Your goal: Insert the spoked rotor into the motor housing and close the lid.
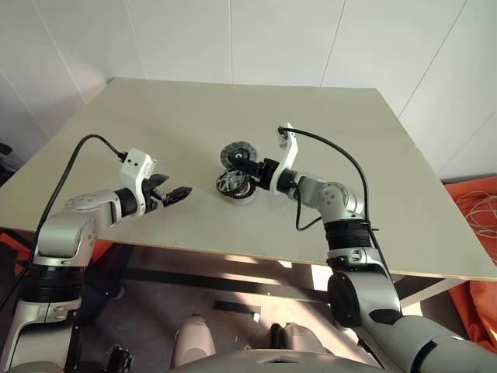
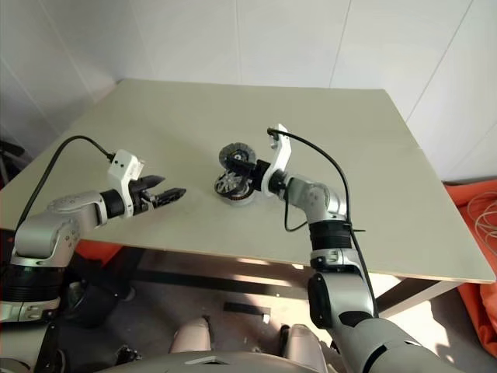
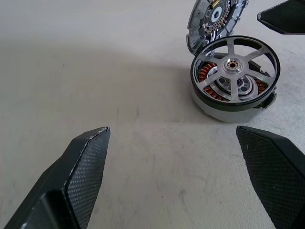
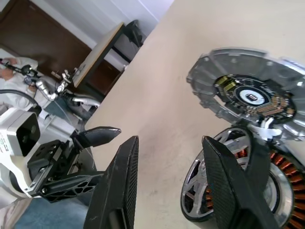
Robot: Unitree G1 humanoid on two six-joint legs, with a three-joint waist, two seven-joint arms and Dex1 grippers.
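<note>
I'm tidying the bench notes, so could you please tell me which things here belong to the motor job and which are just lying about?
Job:
- rotor, resting tilted on the housing
- housing
- lid, raised on edge behind the housing
- right gripper, at the motor
- left gripper, open, off to the side

Lying about:
- orange cloth beside the table

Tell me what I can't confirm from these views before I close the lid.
- Whether the spoked rotor will seat fully in the motor housing: it's still tilted on top in the left wrist view.
- How the lid is propped up: head views too small, rotor hides its base.
- Whether the right gripper touches anything.
</note>
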